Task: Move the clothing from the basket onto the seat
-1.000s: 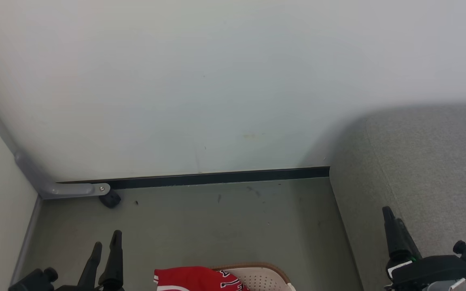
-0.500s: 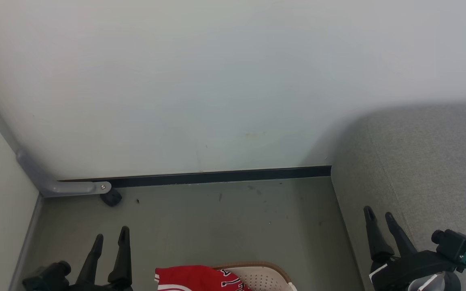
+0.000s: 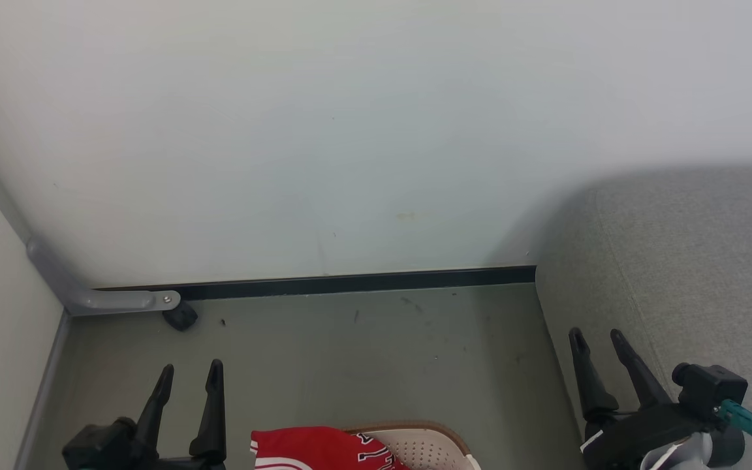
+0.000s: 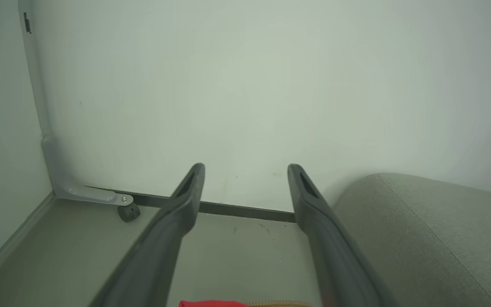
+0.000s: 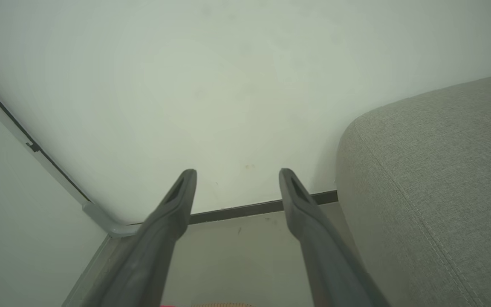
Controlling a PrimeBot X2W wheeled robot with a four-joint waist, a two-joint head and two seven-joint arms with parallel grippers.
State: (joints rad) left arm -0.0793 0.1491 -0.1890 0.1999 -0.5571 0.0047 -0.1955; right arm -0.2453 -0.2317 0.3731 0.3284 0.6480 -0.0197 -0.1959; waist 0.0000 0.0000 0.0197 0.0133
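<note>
In the far left corner, where two pale walls meet, a grey bracket (image 3: 89,297) runs down to the floor (image 3: 350,352), with a small dark caster (image 3: 180,318) beside it. Low on the left, the left gripper (image 3: 191,369) hovers over bare floor, its two dark fingers spread wide with nothing between them. At bottom centre, the clothing (image 3: 304,449) lies heaped in the basket (image 3: 425,449), a cream perforated tub with a brown rim, cut off by the bottom edge. At lower right, the right gripper (image 3: 596,336) is likewise wide open and empty, near the front edge of the seat (image 3: 689,261), a grey fabric cushion with a stitched seam.

Both grippers point past the basket, so a reach back and down could hook a finger on the rim and tip it. A thin pinch might let cloth trail onto the floor between basket and seat.

The clothing is bright red, soft and crumpled, with white trim and part of a dark, white-outlined number.
</note>
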